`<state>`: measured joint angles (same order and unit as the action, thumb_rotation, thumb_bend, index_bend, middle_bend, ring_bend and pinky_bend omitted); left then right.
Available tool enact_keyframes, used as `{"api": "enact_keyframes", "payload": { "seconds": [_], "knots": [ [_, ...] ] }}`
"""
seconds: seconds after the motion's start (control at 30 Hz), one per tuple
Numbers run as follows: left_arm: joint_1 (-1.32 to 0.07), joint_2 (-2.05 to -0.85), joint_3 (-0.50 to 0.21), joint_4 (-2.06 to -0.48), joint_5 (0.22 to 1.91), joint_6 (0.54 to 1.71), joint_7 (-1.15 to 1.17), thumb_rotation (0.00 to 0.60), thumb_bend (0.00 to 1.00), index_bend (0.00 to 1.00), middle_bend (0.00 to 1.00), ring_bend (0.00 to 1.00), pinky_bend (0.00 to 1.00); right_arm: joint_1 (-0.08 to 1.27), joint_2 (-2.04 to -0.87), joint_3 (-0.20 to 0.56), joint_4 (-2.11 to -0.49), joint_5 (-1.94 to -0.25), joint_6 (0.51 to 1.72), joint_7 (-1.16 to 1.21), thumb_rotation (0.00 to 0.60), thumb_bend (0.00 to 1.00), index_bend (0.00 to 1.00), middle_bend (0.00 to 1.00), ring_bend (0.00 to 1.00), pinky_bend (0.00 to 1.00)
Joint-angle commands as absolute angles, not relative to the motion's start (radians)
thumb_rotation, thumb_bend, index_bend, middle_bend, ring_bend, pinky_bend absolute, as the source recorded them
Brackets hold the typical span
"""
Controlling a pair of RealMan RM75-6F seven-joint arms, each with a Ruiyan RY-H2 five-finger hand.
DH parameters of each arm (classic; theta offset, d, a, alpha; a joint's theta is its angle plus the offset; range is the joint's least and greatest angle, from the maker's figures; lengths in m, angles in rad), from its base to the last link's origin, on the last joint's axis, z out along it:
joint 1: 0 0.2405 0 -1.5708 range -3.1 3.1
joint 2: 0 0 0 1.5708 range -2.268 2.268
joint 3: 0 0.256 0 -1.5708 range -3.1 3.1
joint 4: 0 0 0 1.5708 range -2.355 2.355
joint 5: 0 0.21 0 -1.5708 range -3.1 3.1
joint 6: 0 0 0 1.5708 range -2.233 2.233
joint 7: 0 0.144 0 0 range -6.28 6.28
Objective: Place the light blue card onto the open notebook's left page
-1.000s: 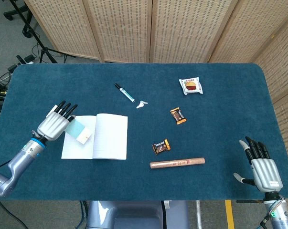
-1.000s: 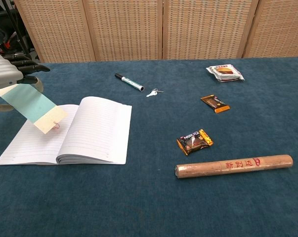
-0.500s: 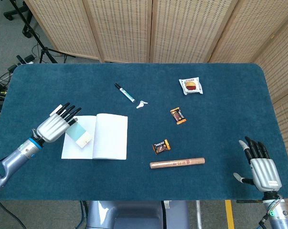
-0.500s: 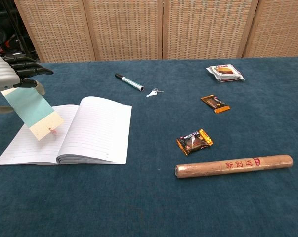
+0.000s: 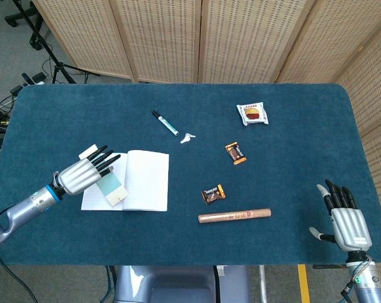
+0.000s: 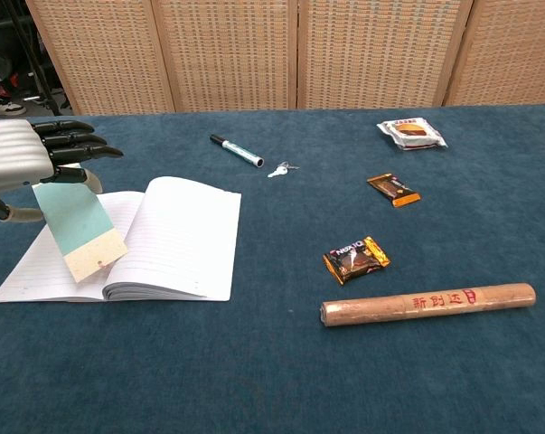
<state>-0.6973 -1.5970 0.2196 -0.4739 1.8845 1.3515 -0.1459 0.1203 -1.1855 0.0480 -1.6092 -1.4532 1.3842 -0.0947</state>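
Holding the light blue card (image 6: 77, 226) pinched in my left hand (image 6: 23, 158) over the notebook (image 6: 173, 240). I should lower it flat, then release; right hand (image 5: 348, 224) at 4 o'clock lies spread, holding nothing.

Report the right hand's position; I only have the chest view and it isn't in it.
Observer: The head view shows the right hand near the front right corner of the table, fingers apart, holding nothing.
Operator: Confirm from above that the card is over the correct page.
Observer: From above, the light blue card lies over the left page of the notebook, with its upper end sticking out past the left hand's far side.
Operator: Name anything that hand hides from me.
Observer: The card's white upper end sticks out just beyond the hand, by the notebook's far left corner.
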Motion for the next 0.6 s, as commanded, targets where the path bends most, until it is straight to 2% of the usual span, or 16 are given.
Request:
{"api": "enact_keyframes", "payload": {
  "seconds": [0.03, 0.6],
  "knots": [
    [-0.702, -1.625, 0.230, -0.431, 1.901, 1.385, -0.179, 0.600, 0.26, 0.31, 0.00, 0.00, 0.00, 0.121, -1.186, 0.049, -1.609, -1.452, 1.384, -0.095, 0.600, 0.16, 0.00, 0.00, 0.00, 0.00],
    [-0.673, -1.671, 0.279, -0.254, 1.924, 1.455, -0.249, 0.600, 0.25, 0.31, 0.00, 0.00, 0.00, 0.122, -1.197, 0.050, -1.609, -1.443, 1.383, -0.127, 0.600, 0.16, 0.00, 0.00, 0.00, 0.00]
  ]
}}
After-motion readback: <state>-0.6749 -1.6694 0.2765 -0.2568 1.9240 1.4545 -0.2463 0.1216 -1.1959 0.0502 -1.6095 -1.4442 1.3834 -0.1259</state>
